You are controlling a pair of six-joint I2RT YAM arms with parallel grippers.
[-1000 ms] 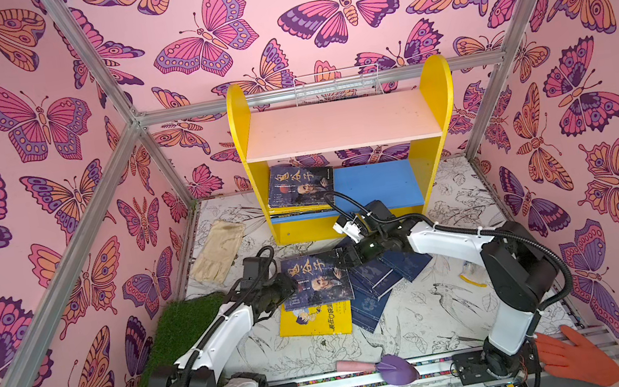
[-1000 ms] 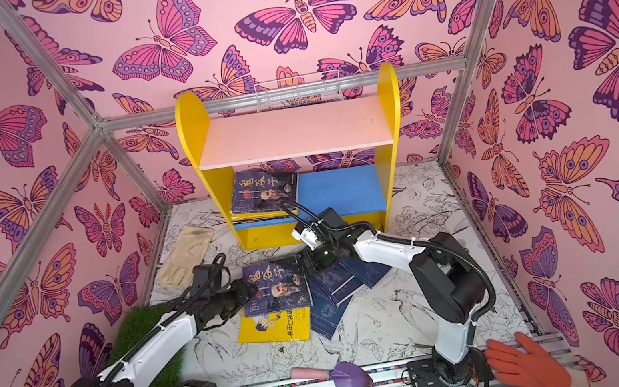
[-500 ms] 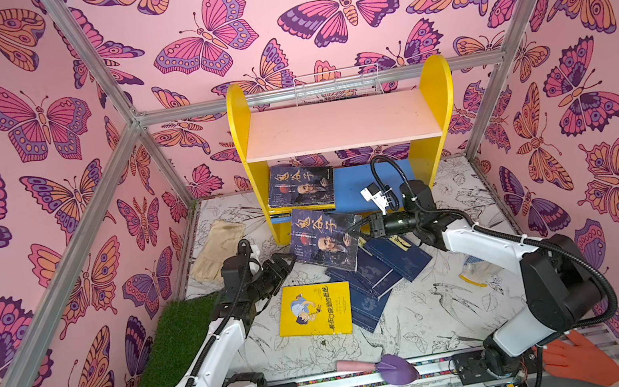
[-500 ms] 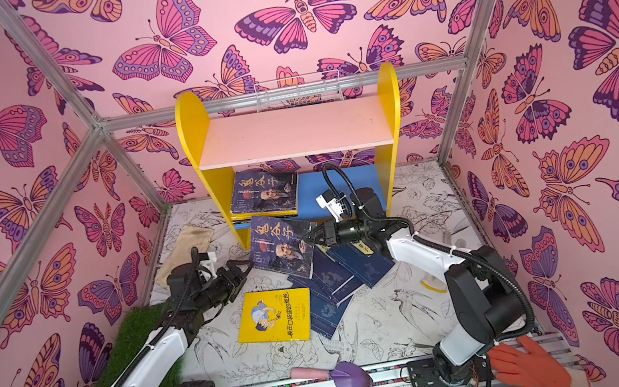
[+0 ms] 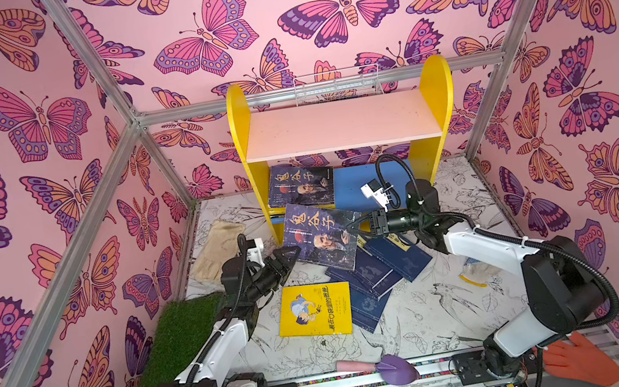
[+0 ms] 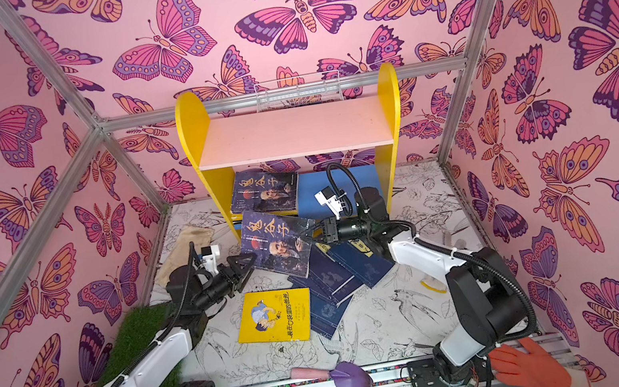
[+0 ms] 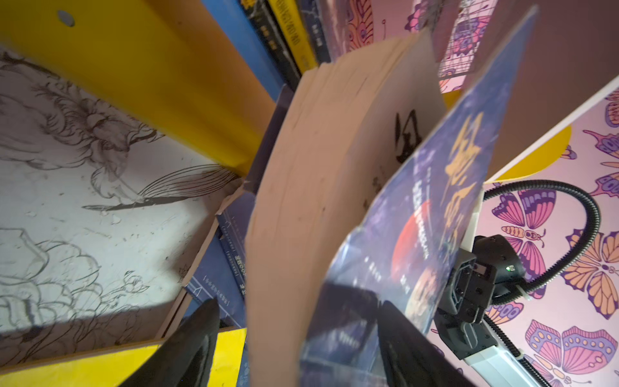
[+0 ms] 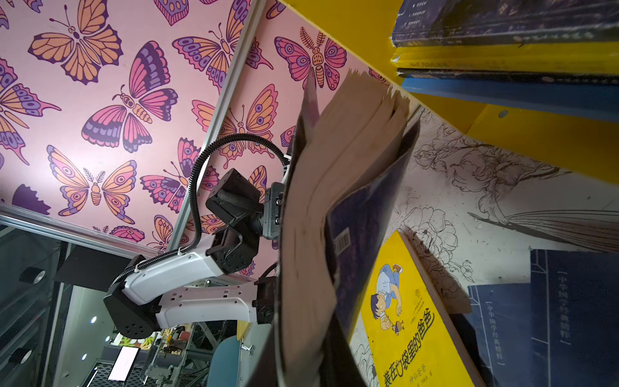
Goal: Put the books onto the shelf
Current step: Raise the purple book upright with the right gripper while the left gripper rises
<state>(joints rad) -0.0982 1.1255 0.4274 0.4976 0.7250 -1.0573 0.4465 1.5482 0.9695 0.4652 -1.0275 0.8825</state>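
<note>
A small shelf (image 5: 341,124) stands against the back wall: two glossy yellow side panels with rounded tops, a bare pale pink upper board and a blue lower board (image 5: 354,191). At the left end of the blue board lies a flat stack of thin paperbacks, topped by a shelved book (image 5: 300,185) with a dark portrait cover.

Just in front of the shelf, a matching held book (image 5: 321,237) hangs tilted above the floor (image 5: 423,311), a white sheet printed with ink flowers and birds. Its cover is dark blue with gold characters, a red disc and an old man's face. The right gripper (image 5: 358,225) is clamped on its right edge. In the left wrist view its tan pages fan loose and the soft cover curls away.

The left gripper (image 5: 294,251) sits at the book's lower left corner with its black, wedge-shaped fingers (image 7: 187,345) spread. The page block passes between them, and one finger stands clear of it.

On the floor below lie a flat yellow book (image 5: 313,309) with a cartoon boy and overlapping navy books (image 5: 394,259) with yellow labels.
</note>
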